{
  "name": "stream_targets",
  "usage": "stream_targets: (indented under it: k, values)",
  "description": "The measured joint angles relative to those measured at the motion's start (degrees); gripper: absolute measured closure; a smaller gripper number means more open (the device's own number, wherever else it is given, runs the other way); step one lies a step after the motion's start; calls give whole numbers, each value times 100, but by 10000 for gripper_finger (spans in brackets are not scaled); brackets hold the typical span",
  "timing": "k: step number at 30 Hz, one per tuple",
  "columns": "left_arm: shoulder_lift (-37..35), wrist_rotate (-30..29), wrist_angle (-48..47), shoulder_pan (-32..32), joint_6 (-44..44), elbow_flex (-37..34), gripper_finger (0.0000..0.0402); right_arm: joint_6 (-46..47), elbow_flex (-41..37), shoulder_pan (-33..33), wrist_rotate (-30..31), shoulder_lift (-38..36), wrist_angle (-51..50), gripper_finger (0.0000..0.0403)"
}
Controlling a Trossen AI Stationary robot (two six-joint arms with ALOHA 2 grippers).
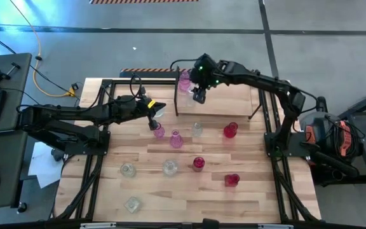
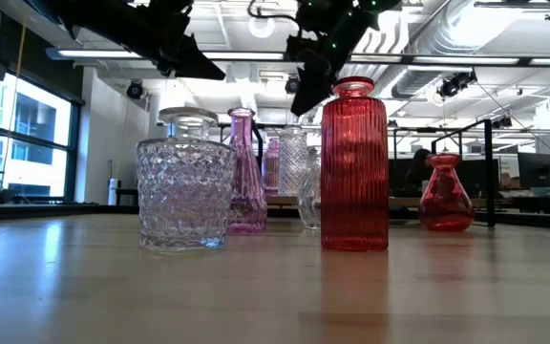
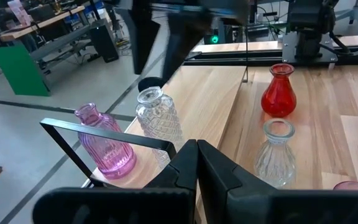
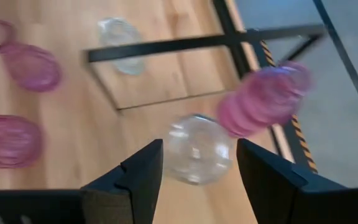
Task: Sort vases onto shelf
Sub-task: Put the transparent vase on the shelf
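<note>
With jaws half open, the right gripper (image 1: pixel 199 97) hangs over a clear vase (image 4: pixel 197 148) on the shelf (image 1: pixel 234 102); left gripper (image 1: pixel 152 118) pressed together, empty.

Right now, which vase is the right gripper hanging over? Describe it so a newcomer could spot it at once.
Start at the shelf, the black-framed wooden rack at the table's far edge. At its left end two vases stand side by side under the open right gripper. The one below the fingers is the clear cut-glass vase; its neighbour, the ribbed vase, is pink.
</note>
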Motion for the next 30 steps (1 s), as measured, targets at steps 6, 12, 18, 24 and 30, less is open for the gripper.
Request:
stream_targets:
  k: [6,12,18,24,30]
  values:
    - [0,0,-35,-3,-55,0,401,0,-2,349,-63,0,54,209]
    - [-1,0,-87,-4,-98,0,401,-854,-2,732,-1042,34,-164,245]
    - [0,0,-90,-4,-96,0,401,-903,-4,733,-953,152,-5,360]
    - [0,-2,-102,-25,-96,2,401,-565,-4,738,-573,333,535,385]
    - [0,1,-132,-59,-92,2,401,-107,-4,880,193,635,614,398]
